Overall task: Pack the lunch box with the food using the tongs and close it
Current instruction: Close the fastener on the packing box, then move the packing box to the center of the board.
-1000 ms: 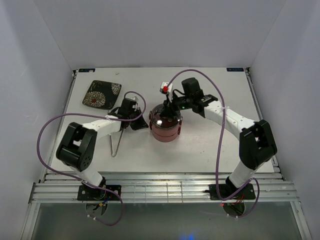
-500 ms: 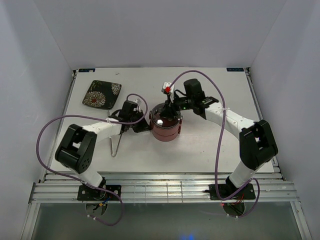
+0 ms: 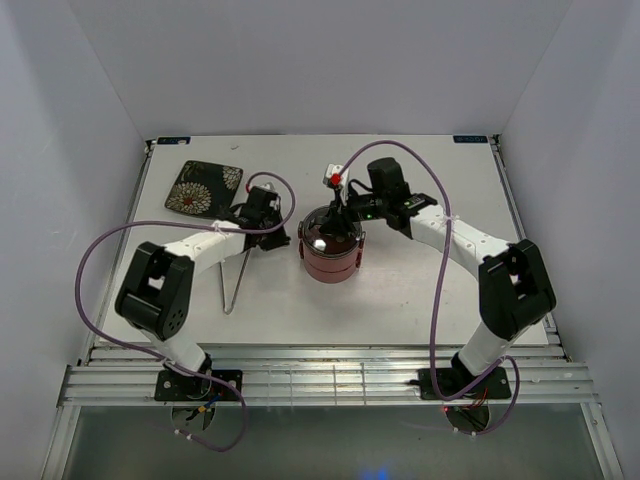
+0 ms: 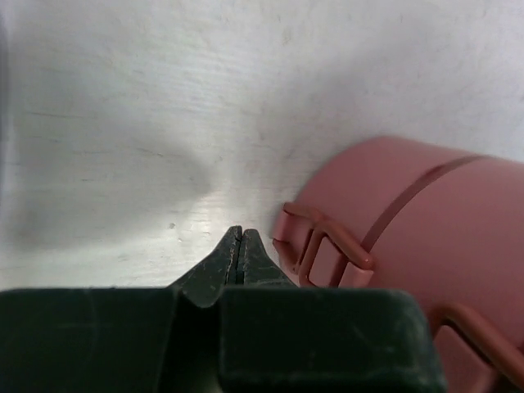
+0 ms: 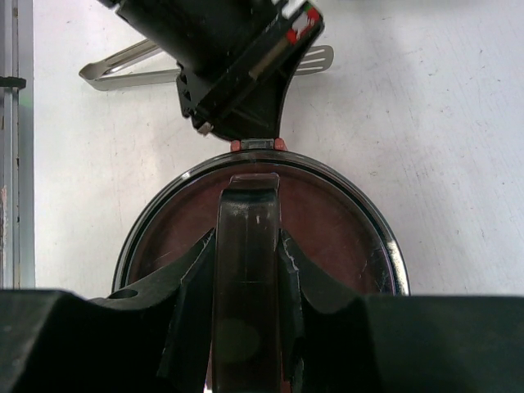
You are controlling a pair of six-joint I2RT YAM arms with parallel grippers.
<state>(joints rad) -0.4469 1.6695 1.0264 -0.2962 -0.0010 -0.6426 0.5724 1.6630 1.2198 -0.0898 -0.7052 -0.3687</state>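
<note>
As the lid (image 5: 340, 225) covers it, the lunch box (image 3: 330, 262) hides contents.

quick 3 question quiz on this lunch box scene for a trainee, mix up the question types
1. Fill the gap: in the top view, the tongs lie on the table to the ___ of the lunch box.
2. True or false: the left tool is shut, holds nothing, and sits beside the lunch box's side handle.
3. Pick one: the right tool is closed on
A. the tongs
B. the lunch box's top handle
C. nothing

Key
1. left
2. true
3. B
</note>
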